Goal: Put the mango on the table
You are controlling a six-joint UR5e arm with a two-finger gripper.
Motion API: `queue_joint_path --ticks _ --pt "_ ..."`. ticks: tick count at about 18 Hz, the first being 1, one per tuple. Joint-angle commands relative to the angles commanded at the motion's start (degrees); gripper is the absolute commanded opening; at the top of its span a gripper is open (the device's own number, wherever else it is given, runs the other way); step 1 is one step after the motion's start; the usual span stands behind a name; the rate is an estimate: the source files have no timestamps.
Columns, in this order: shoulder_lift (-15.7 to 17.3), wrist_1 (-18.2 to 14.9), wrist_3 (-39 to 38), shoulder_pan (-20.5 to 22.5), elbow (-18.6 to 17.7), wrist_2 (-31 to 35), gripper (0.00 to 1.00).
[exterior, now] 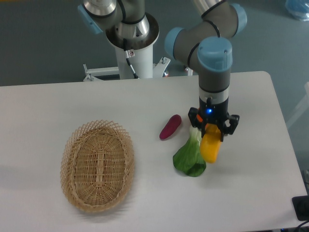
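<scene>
The mango (210,147) is a yellow-orange oval fruit, hanging end-down between my gripper's (212,131) fingers at the right middle of the white table (58,106). The gripper points straight down and is shut on the mango's upper end. The mango's lower end is close to the tabletop; I cannot tell whether it touches. Its left side lies against the edge of a green leafy vegetable (189,159).
A purple vegetable (170,126) lies just left of the gripper. An oval woven wicker basket (97,165) stands at the front left, with nothing in it. The arm's base (135,48) is at the table's far edge. The table's right edge is near.
</scene>
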Motion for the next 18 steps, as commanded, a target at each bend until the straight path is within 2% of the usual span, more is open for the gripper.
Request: queue_joint_path --ticks 5,7,13,18 --pt "-9.4 0.27 -11.17 -3.95 8.96 0.17 0.45" --pt "-11.96 0.27 -13.64 -4.84 10.9 0.18 0.45" --pt "-15.39 0.27 -14.96 -5.98 11.17 0.26 0.46" --pt "-15.92 0.18 -16.37 -6.51 10.74 0.35 0.49"
